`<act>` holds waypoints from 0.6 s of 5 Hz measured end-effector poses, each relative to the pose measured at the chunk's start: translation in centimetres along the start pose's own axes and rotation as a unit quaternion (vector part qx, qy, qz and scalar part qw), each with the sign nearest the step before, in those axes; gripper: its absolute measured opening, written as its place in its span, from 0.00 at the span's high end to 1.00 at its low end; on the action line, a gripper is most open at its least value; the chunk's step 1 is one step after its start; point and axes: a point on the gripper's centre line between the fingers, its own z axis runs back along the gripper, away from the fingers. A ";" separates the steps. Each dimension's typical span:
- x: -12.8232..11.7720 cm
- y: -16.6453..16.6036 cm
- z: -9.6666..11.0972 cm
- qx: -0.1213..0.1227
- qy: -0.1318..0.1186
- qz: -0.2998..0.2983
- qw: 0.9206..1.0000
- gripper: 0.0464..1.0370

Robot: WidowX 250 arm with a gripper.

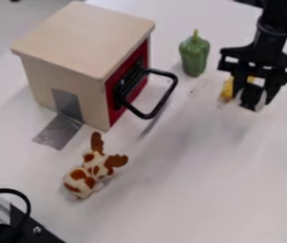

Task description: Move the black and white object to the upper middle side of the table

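I note my end effector (pixel 254 98) at the bench's (pixel 203 190) upper right, grasping the black and white object (pixel 251 96), yellow item (pixel 226 90) just beside, green pepper (pixel 195 55) near

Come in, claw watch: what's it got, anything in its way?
Gripper at upper right, closed on black and white object. Yellow item close beside, might get bumped. Green toy farther left, seems clear.
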 end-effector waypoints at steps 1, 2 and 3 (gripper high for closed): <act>2.3 -0.8 -2.2 -0.009 0.005 0.001 1.000 0.55; 4.1 -1.4 -4.6 -0.021 0.022 -0.002 1.000 0.55; 5.2 -2.2 -5.3 -0.029 0.028 -0.016 0.999 0.55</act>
